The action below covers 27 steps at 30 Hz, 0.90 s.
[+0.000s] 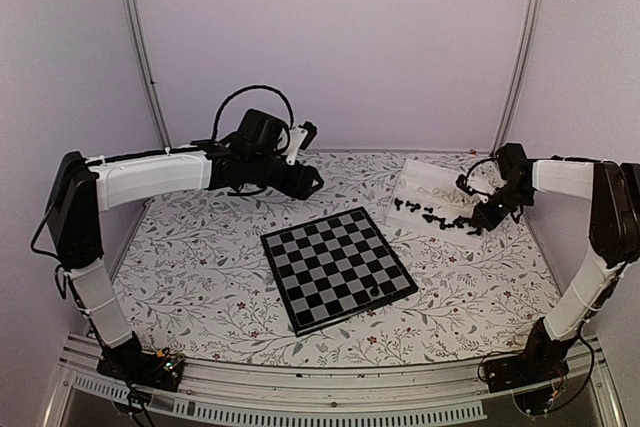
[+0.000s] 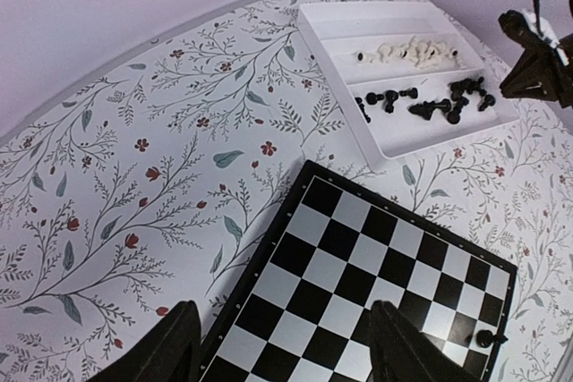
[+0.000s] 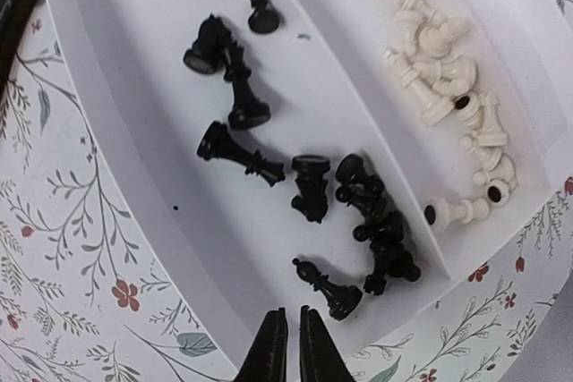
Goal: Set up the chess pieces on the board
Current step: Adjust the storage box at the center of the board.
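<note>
Though poised over white tray (image 3: 134,131) of chess pieces (image 3: 235,154), lower centre, grips nothing with right gripper (image 3: 292,315), pressed together. Shows left gripper (image 2: 285,310) partly open, empty, above board (image 2: 358,257).

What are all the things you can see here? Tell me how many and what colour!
flat checked chessboard: one, black and grey, middle of the table
small chess piece on the board: one, black, near the board's right corner
rectangular plastic tray: one, white, three compartments, right of the board
black chess pieces in the tray: many, too tangled to count, lying in the near compartment
cream-white chess pieces in the tray: many, piled in the middle compartment
flower-patterned tablecloth: one, white with leaves and red flowers, covers the table
left gripper: one, black, open, above the board's edge
right gripper: one, black, shut, empty, above the tray's near edge
</note>
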Available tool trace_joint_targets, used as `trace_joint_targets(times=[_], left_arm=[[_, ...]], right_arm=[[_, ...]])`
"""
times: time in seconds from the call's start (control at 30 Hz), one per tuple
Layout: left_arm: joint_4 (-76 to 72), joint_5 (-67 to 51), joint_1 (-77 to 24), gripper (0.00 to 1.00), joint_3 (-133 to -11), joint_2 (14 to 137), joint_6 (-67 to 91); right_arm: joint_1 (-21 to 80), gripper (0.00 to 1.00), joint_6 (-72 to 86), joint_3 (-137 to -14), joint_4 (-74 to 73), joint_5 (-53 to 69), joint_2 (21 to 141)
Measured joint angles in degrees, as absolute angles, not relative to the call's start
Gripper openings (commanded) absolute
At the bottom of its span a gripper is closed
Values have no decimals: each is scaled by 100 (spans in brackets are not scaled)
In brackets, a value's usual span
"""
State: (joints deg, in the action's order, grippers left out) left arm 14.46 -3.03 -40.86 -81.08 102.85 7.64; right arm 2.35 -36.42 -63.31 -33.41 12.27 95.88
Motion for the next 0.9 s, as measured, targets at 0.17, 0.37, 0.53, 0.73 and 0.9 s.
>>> trace_joint_targets(times=[0.17, 0.37, 0.53, 0.73, 0.9], left_arm=[[1444, -298, -4082, 66, -8123, 10363, 749], [1444, -320, -4080, 66, -8128, 10403, 746], [1446, -327, -4071, 66, -8130, 10429, 731], [1444, -338, -4060, 66, -8143, 10466, 729], [1448, -342, -4060, 66, -8145, 10506, 729]], right_arm=[[276, 6, -3833, -5977, -3304, 856, 9765], [274, 5, -3970, -5787, -3312, 716, 9721], [305, 5, -4058, -5537, -3487, 812, 9441], [727, 5, -4093, -5214, -3844, 978, 9332], [1262, 7, -4036, -4991, -4414, 1404, 9115]])
